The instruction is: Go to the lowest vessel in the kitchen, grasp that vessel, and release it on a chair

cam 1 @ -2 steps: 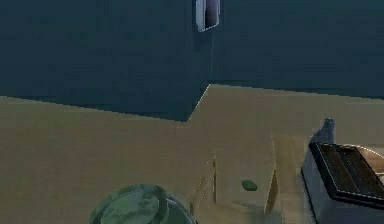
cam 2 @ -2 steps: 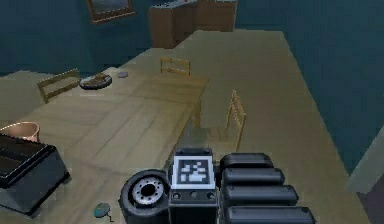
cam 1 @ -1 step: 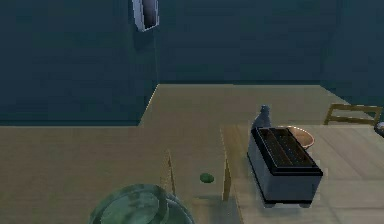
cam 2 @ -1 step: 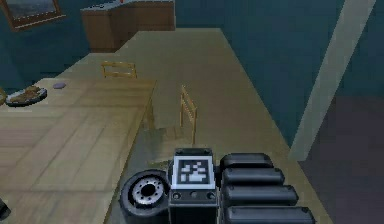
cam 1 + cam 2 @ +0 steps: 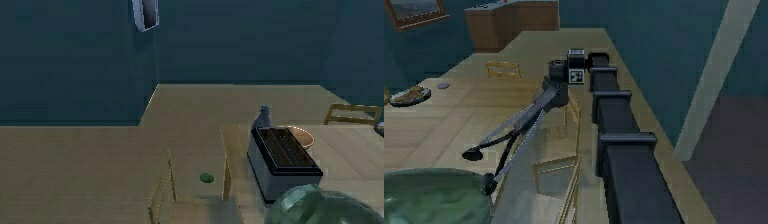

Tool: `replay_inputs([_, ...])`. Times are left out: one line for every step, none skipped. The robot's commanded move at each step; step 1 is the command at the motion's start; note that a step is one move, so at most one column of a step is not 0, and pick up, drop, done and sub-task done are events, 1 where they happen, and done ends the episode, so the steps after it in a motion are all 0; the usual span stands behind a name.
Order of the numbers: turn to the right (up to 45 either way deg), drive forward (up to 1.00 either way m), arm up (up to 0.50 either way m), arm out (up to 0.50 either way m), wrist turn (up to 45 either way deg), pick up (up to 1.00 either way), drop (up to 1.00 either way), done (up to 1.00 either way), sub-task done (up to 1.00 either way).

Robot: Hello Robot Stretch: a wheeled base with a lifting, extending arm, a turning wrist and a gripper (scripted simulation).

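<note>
A round green glass vessel (image 5: 432, 197) stands on the pale wooden table (image 5: 474, 115) at the arm side view's bottom left. It also bulges into the forward view's bottom right as a green glass vessel (image 5: 322, 206). The dark arm (image 5: 619, 130) rises from the bottom edge to two white marker squares (image 5: 584, 62). From there the gripper (image 5: 482, 168) reaches down and left, its thin fingers (image 5: 474, 155) ending just by the vessel's rim. I cannot tell whether it holds anything. A wooden chair (image 5: 556, 172) stands at the table's edge beside the arm.
On the table sit a dark toaster-like box (image 5: 283, 157), a bluish bottle (image 5: 264, 118) and an orange dish (image 5: 300, 136). A chair (image 5: 165, 195) is tucked at the table's left, another chair (image 5: 355, 113) at the far right. Wooden cabinets (image 5: 512, 22) line the back wall.
</note>
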Motion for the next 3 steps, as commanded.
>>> replay_inputs([0.0,0.00,0.00,0.00,45.0,0.00,0.00,0.00,0.00])
replay_inputs([0.0,0.00,0.00,0.00,39.0,0.00,0.00,0.00,0.00])
replay_inputs([0.0,0.00,-0.40,0.00,0.0,0.00,0.00,0.00,0.00])
